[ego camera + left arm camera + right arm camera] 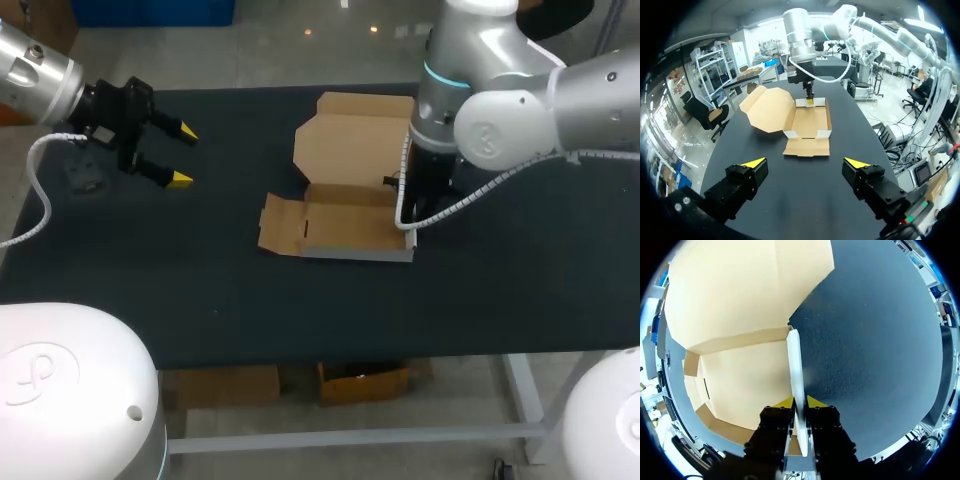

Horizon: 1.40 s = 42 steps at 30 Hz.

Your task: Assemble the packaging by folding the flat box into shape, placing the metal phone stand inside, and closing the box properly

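- Black table (200,290) fills the head view, with the half-folded cardboard box (350,225) near its middle; the lid (350,135) lies open toward the far edge and a side flap (280,225) lies flat on the left
- Same view: the left gripper (183,155) hangs over the table's far left, well apart from the box, jaws spread wide; the right arm (500,110) comes down at the box's right wall and hides its own fingers
- Same view: a small dark object (85,180) lies under the left arm, too dim to tell what it is
- Left wrist view: both yellow tips stand far apart with nothing between them, and the box sits ahead of them, its tray upright and its near flap flat on the table
- Same view: the right gripper (810,101) points down onto the box's far wall
- Right wrist view: the two fingers are closed narrowly on the pale side wall (795,365), one yellow tip on each face; brown box floor lies to one side, bare table to the other
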Available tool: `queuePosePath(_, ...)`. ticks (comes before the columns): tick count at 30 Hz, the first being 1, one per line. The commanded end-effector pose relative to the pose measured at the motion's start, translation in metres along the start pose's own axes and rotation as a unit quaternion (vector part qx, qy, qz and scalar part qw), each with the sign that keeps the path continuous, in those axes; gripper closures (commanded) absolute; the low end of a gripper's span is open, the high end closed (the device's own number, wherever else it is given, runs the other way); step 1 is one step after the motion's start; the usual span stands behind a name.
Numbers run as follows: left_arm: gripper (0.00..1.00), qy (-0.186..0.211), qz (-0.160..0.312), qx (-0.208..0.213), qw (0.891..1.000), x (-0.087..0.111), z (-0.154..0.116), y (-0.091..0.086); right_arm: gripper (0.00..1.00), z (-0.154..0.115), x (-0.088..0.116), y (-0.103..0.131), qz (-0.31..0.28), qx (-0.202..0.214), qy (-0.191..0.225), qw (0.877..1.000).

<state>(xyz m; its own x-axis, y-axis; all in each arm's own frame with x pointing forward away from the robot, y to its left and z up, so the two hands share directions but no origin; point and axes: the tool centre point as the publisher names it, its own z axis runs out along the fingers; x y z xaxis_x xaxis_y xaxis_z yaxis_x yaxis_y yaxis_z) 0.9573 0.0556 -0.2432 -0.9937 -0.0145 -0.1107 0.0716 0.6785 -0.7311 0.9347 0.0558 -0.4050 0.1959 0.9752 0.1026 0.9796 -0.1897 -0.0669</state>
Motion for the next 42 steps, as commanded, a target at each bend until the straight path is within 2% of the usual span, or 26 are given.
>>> queuePosePath(1,0.0,0.002,0.0,-0.001,1.0,0.0,-0.001,0.0,0.88,0.003,-0.002,-0.002,0.005,-0.011,0.004,1.0)
queuePosePath(26,0.0,0.002,0.0,-0.001,1.0,0.0,-0.001,0.0,0.88,0.01,0.001,0.002,0.031,-0.021,0.014,0.999)
queuePosePath(42,0.0,0.002,0.0,-0.001,1.0,0.0,-0.001,0.0,0.92,0.016,0.006,0.007,0.031,-0.003,-0.017,0.999)
